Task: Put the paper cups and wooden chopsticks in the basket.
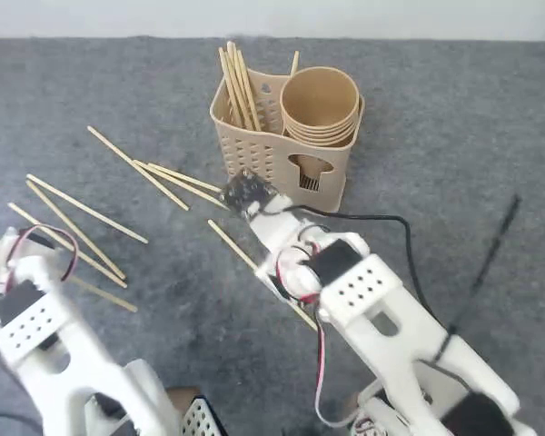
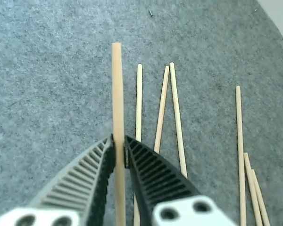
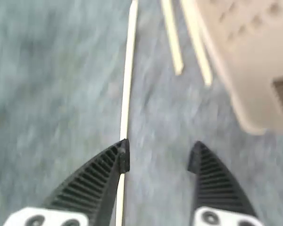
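Note:
A beige perforated basket [image 1: 254, 150] stands at the back middle of the grey carpet, holding stacked paper cups [image 1: 320, 102] and several wooden chopsticks [image 1: 236, 86]. More chopsticks [image 1: 86, 211] lie loose on the carpet to its left. My left gripper [image 2: 119, 141] is shut on one chopstick [image 2: 116, 89], which runs straight out past its tips, low over the carpet. My right gripper [image 3: 160, 150] is open beside the basket's corner [image 3: 254, 56]. A chopstick [image 3: 127, 84] lies along the inner edge of one of its fingers [image 3: 115, 165]; the same stick [image 1: 241, 245] passes under the right arm [image 1: 345, 282].
Several chopsticks [image 2: 177, 117] lie side by side on the carpet just beyond my left gripper. Two chopstick ends [image 3: 198, 47] lie close to the basket wall. The left arm [image 1: 32, 322] stands at the front left. A black cable [image 1: 409, 245] runs along the right arm.

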